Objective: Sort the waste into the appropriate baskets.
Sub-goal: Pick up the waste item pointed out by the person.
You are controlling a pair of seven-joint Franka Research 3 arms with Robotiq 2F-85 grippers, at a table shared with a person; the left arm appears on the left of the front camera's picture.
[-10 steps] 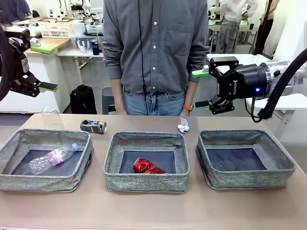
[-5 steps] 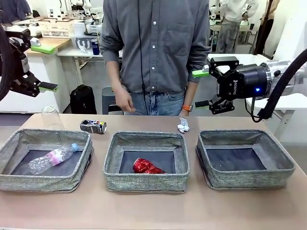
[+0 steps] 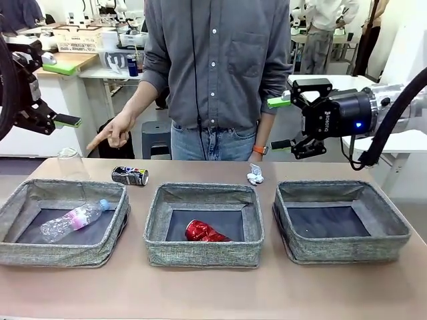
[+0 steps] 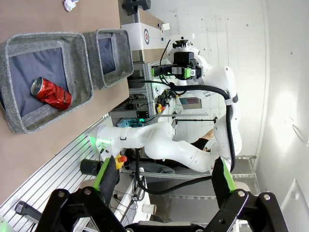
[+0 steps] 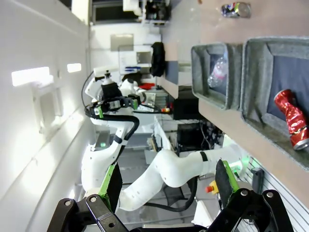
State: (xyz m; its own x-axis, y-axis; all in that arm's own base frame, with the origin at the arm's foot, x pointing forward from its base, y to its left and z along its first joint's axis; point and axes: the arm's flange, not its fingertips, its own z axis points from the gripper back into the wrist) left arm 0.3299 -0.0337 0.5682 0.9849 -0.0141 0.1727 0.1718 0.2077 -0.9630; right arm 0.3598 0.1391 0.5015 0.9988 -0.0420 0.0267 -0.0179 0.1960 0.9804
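place: robotics lab | signs: white robot arm (image 4: 169, 145), cluttered workbenches (image 3: 85, 60)

In left basket (image 3: 60, 254): bottle (image 3: 70, 221); in middle basket (image 3: 203, 254): can (image 3: 203, 232).

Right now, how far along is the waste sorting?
Done: the plastic bottle lies in the left basket, the crushed red can in the middle basket. In hand: nothing; the left gripper and right gripper hang open above the table, and the person's hand points toward the clear cup. Left: that cup, the dark can and the paper wad, on the table behind the baskets.
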